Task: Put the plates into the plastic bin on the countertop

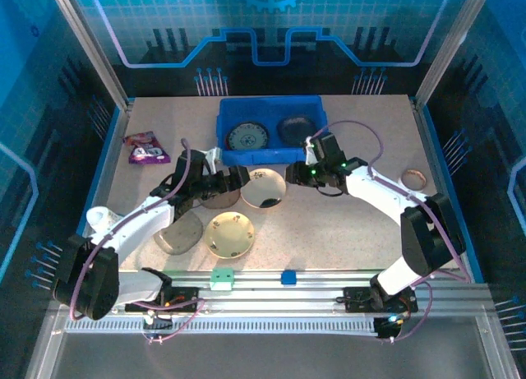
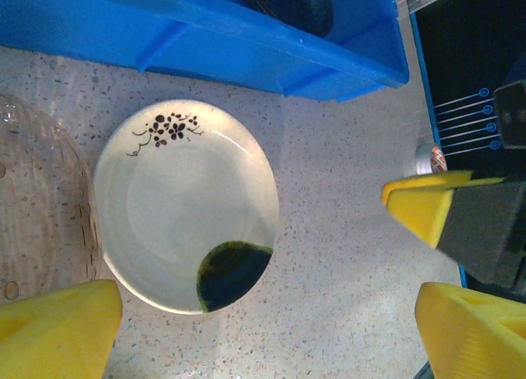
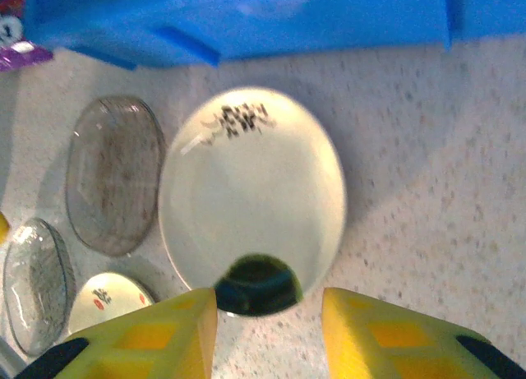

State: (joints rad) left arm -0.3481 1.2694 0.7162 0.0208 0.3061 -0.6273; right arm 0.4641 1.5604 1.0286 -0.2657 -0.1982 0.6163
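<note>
Two plates (image 1: 248, 137) set in bin (image 1: 267, 158); about four left on desk (image 1: 345, 231), perhaps more hidden under arms (image 1: 386, 200). Released, empty: left claw (image 2: 263, 338), right claw (image 3: 269, 330). Cream plate (image 3: 251, 198) lies beside bin, below both.

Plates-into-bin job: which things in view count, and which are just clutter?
Job:
blue bin
patterned plate and dark plate, both inside it
floral cream plate
other cream plate
smoky grey plate
second smoky plate

Lying about:
purple packet
tape ring
</note>
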